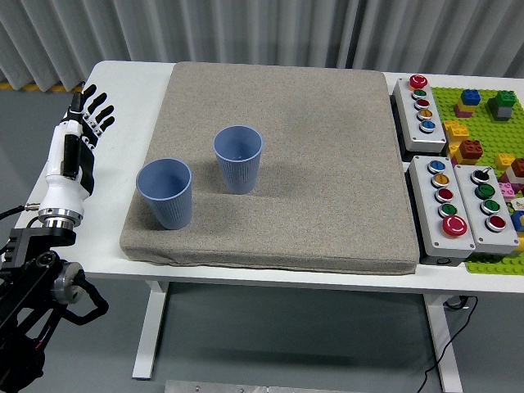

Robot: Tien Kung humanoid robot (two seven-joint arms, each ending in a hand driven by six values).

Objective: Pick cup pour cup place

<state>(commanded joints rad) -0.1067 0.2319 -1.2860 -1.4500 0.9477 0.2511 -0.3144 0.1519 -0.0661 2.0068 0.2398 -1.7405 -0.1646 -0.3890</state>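
Note:
Two blue ribbed cups stand upright on the grey mat [327, 164]. One cup [165, 192] is near the mat's front left corner; the other cup [238, 159] stands a little further back and to its right, apart from it. My left hand [88, 110] hovers over the table's left edge, fingers spread and holding nothing, well left of both cups. The right arm is out of view.
Three grey button boxes [422, 102] [443, 205] [488, 205] line the mat's right side. A green baseplate with several coloured bricks [483, 115] lies at the far right. The white table [139, 90] shows bare strips left of and in front of the mat.

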